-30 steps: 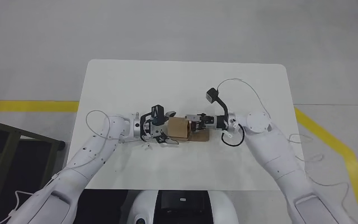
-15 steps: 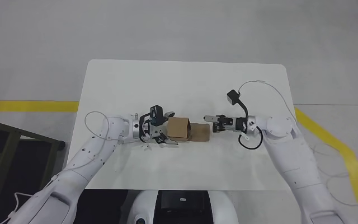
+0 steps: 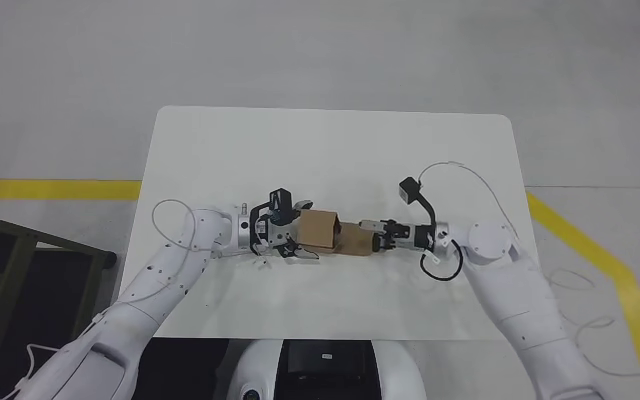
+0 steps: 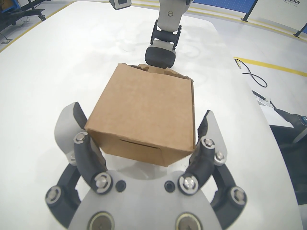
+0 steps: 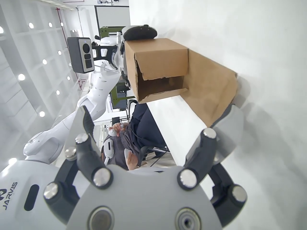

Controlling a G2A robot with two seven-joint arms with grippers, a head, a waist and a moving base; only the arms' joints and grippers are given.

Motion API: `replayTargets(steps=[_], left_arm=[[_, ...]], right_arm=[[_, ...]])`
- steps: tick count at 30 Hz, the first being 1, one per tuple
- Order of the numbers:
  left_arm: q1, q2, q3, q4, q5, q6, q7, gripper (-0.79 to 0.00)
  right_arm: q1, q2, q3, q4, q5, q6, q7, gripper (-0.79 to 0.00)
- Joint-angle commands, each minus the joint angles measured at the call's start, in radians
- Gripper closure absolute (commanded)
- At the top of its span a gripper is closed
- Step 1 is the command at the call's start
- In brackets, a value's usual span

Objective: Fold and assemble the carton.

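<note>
A brown carton (image 3: 320, 229) lies on its side at the middle of the white table (image 3: 330, 150). Its open end faces my right gripper (image 3: 376, 238), and one long flap (image 3: 357, 239) lies flat on the table. My left gripper (image 4: 141, 116) is open around the carton (image 4: 146, 111) at its closed end, one finger on each side. My right gripper (image 5: 158, 113) stands open at the outer edge of the flap (image 5: 211, 92), one fingertip (image 5: 231, 118) on the table against that edge. The inside of the carton (image 5: 158, 65) looks hollow.
Bare table top stretches to the far side and to both sides of the carton. The table's front edge (image 3: 330, 338) lies close behind both arms. A thin cable (image 4: 254, 77) trails past the table's edge.
My right gripper drew back from the carton's open end to the right, then came back lower, at the flat flap's edge. The left gripper and the carton stayed put.
</note>
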Motion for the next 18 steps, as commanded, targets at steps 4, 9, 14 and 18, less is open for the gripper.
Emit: replayTargets(steps=[4, 9, 14, 18], left_arm=[[0.000, -0.001, -0.001, 0.001, -0.002, 0.000, -0.004, -0.785], [0.000, -0.002, -0.001, 0.001, -0.002, -0.003, -0.006, -0.785], [-0.001, -0.003, 0.000, 0.000, 0.000, -0.002, -0.008, -0.785], [-0.002, -0.004, -0.001, 0.000, -0.002, 0.000, -0.009, -0.785]], right_arm=[[0.003, -0.001, -0.004, 0.016, 0.021, -0.013, 0.003, -0.785], [0.002, 0.003, 0.002, 0.019, 0.028, -0.017, 0.009, -0.785], [0.002, 0.005, 0.004, 0.018, 0.032, -0.017, 0.007, -0.785], [0.008, 0.008, 0.010, 0.028, 0.029, -0.022, 0.002, -0.785]])
